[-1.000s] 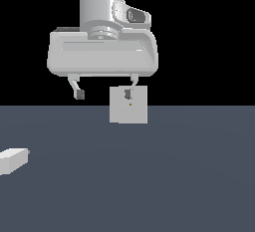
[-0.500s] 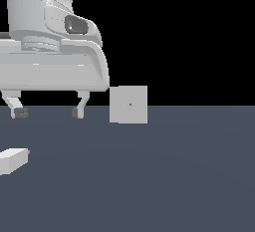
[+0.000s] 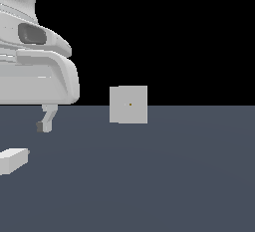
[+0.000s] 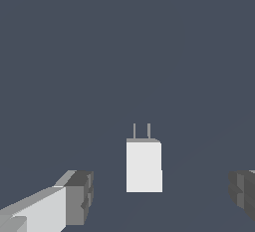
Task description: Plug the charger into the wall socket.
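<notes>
Jaws wide and empty, gripper (image 4: 159, 196) hanging above the charger (image 4: 144, 166), not touching. Charger flat on the counter (image 3: 164, 176) by the exterior view's left edge, well apart from the socket (image 3: 128, 104) at the far edge. Seen from the wrist, lies between the fingers (image 4: 77, 197), long axis crosswise to the closing line, prongs pointing away. Looks like a straight descent.

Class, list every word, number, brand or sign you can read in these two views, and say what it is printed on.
None: no readable text in either view.
Socket: only a tiny orange dot, no lettering.
Charger: plain white, unmarked.
Fingers: unmarked.
</notes>
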`<state>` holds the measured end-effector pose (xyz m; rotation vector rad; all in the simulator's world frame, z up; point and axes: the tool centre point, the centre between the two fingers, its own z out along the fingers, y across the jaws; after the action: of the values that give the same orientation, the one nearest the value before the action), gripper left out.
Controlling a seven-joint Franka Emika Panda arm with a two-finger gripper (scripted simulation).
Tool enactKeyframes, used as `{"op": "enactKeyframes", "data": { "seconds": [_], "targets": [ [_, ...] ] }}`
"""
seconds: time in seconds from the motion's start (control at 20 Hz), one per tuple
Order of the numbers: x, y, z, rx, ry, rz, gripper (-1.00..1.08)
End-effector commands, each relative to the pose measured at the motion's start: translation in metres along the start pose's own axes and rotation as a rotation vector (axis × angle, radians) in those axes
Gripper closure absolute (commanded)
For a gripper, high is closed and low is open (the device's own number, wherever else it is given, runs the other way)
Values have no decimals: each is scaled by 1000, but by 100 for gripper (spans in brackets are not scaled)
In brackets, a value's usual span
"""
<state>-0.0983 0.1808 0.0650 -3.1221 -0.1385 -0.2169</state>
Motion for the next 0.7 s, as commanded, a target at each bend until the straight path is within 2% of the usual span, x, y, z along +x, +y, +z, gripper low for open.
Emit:
{"op": "enactKeyframes", "data": {
  "seconds": [0.0,0.35,0.65],
  "targets": [
    [-1,-5,2,-1,7,-2,-92],
    [-2,-6,5,-1,7,-3,-92],
    [-5,-6,26,-1,7,-3,-92]
  ]
}}
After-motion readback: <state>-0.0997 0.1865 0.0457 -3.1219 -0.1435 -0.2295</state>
